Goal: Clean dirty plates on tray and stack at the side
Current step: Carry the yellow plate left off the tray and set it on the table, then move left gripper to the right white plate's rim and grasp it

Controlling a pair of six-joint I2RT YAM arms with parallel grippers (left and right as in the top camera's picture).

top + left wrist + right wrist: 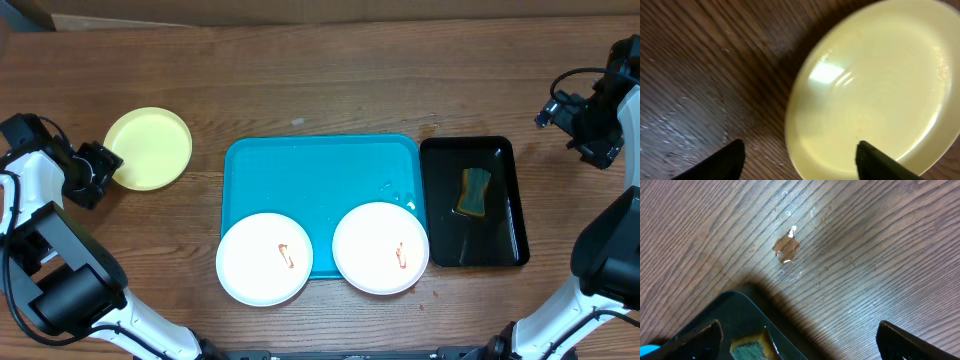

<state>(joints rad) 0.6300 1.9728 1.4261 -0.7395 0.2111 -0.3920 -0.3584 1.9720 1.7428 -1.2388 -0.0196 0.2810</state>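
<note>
The yellow-green plate [148, 148] lies on the table left of the turquoise tray [320, 170]; it fills the left wrist view [875, 95]. Two white plates with reddish smears lie on the tray's front edge, one at the left [264, 257] and one at the right [380, 247]. My left gripper [100, 172] is open and empty at the yellow-green plate's left rim [800, 160], its fingers either side of the rim. My right gripper [590, 125] is open and empty above bare table at the far right [800, 340].
A narrow black tray [474, 200] with a yellow-green sponge [474, 191] stands right of the turquoise tray; its corner [747, 315] and the sponge [750, 350] show in the right wrist view. A small puddle of water lies on the wood. Water droplets lie on the table.
</note>
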